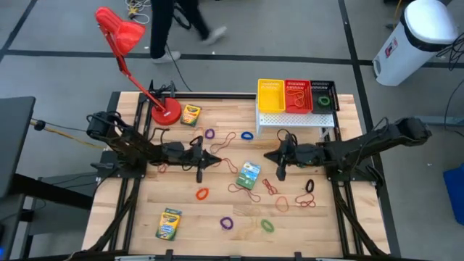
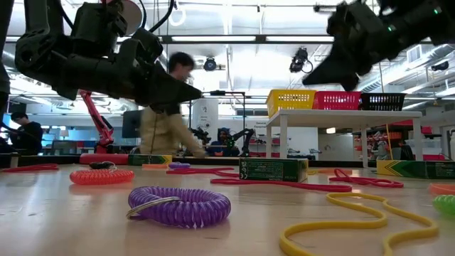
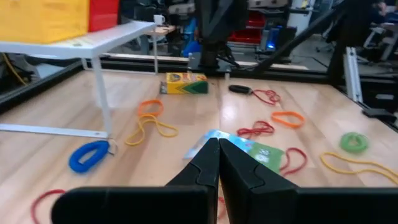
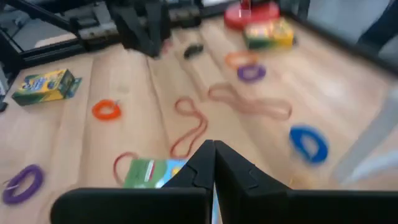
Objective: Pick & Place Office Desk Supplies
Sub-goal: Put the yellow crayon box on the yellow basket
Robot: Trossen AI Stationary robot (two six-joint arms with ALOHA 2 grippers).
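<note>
While both arms hover above the table centre, neither holds anything: the left gripper and the right gripper are both clenched empty, fingertips pressed together, facing each other tip to tip.

The crayon box lies flat between them, at about 4 o'clock from the left gripper and 7 o'clock from the right gripper. Its long axis runs roughly 1 o'clock to 7 o'clock in the high view. Which end is its opening flap cannot be told.

Hazards from this state:
- Descending with clenched fingers pushes the box instead of straddling it; the fingers must be spread first.
- Closing along the long axis, rather than across the short side, risks the box slipping or pivoting out.
- A red rubber band lies just beside the box and may be pinched along with it.
- Both grippers converging on the same box risks contact between the arms.

The yellow basket, red basket and black basket stand on a white shelf at 12 o'clock from the right gripper.
</note>
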